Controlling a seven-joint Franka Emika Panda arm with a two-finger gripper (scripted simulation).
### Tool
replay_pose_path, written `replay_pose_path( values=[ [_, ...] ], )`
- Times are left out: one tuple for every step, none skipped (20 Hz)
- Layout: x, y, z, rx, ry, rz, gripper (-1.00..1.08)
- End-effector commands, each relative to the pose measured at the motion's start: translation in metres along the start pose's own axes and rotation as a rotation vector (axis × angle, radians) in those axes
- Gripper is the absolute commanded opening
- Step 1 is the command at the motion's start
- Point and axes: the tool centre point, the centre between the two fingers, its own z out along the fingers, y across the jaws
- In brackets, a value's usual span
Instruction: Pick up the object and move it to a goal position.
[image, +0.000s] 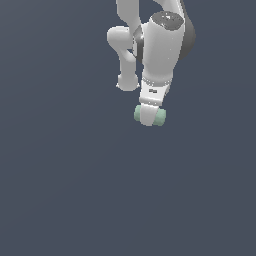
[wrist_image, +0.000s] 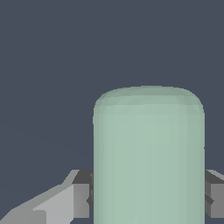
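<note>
The object (image: 160, 116) is a pale mint-green rounded cylinder; its two ends stick out on either side of my white gripper (image: 150, 118) in the exterior view. The wrist view shows the object (wrist_image: 148, 153) large and close, with a grey fingertip (wrist_image: 81, 194) pressed against one side and the other finger (wrist_image: 214, 197) against the opposite side. My gripper is shut on the object. Whether it rests on the surface or hangs above it cannot be told. No goal marker shows.
The white arm (image: 160, 45) reaches down from the upper middle of the exterior view. A plain dark blue-grey surface (image: 60, 190) fills everything else in both views.
</note>
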Motion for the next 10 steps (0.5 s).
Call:
replay_pose_path(
  values=[
    [0.000, -0.001, -0.027, 0.001, 0.000, 0.000, -1.00],
    [0.000, -0.001, -0.036, 0.001, 0.000, 0.000, -1.00],
    [0.000, -0.001, -0.045, 0.001, 0.000, 0.000, -1.00],
    [0.000, -0.002, -0.054, 0.001, 0.000, 0.000, -1.00],
    [0.000, -0.001, -0.062, 0.001, 0.000, 0.000, -1.00],
    [0.000, -0.001, -0.069, 0.001, 0.000, 0.000, -1.00],
    [0.000, -0.001, -0.076, 0.001, 0.000, 0.000, -1.00],
    [0.000, -0.001, -0.082, 0.001, 0.000, 0.001, -1.00],
    [0.000, -0.001, -0.088, 0.001, 0.000, 0.001, -1.00],
    [0.000, -0.001, -0.093, 0.001, 0.000, 0.001, -1.00]
  ],
)
